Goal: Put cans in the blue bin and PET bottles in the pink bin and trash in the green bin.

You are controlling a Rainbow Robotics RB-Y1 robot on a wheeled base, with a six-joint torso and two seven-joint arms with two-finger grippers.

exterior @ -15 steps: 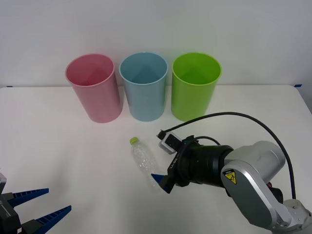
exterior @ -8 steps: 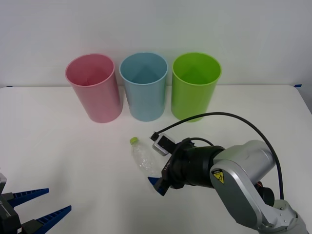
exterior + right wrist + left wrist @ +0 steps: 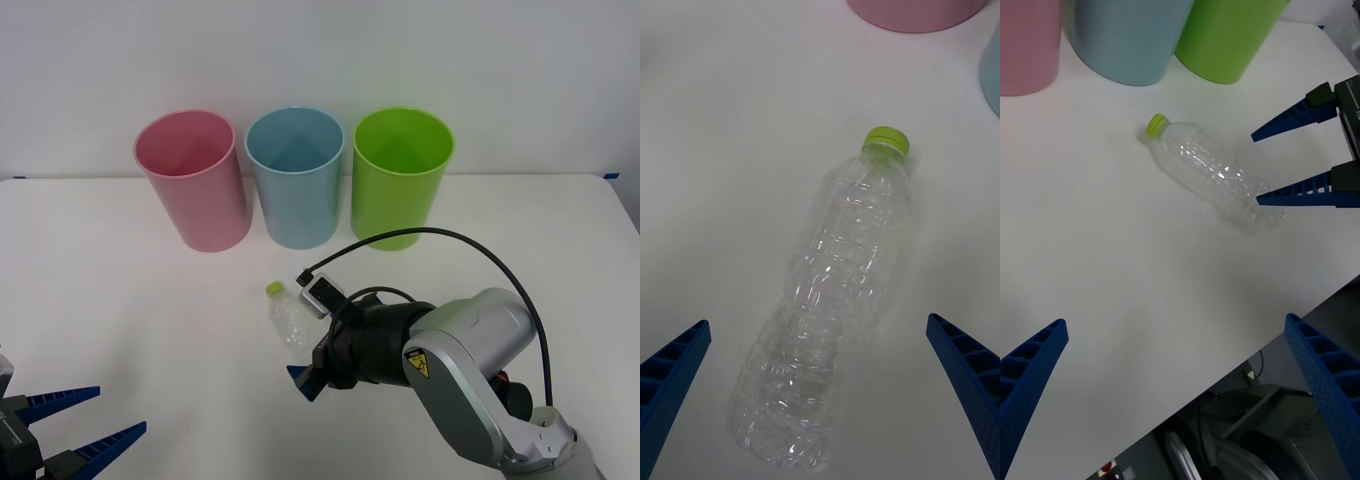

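A clear crinkled PET bottle [image 3: 285,320] with a yellow-green cap lies on the white table, cap toward the bins. My right gripper [image 3: 303,378] is open at the bottle's base end, one blue finger on each side of the bottle [image 3: 839,300], not touching it. From the left wrist view the right gripper [image 3: 1256,169] shows one fingertip over the bottle's base end. My left gripper [image 3: 118,410] hangs open at the near left corner, away from everything. The pink bin [image 3: 192,180], blue bin [image 3: 295,178] and green bin [image 3: 400,178] stand upright in a row at the back. Cans and trash are out of view.
A black cable [image 3: 480,245] arcs over my right arm. The white table [image 3: 120,300] has free room between the bottle and the bins and to the left. Its front edge [image 3: 1300,319] runs close under the left gripper.
My right gripper has slid left and slightly nearer, so its fingers now flank more of the bottle's base. The bottle, bins and left arm have not moved.
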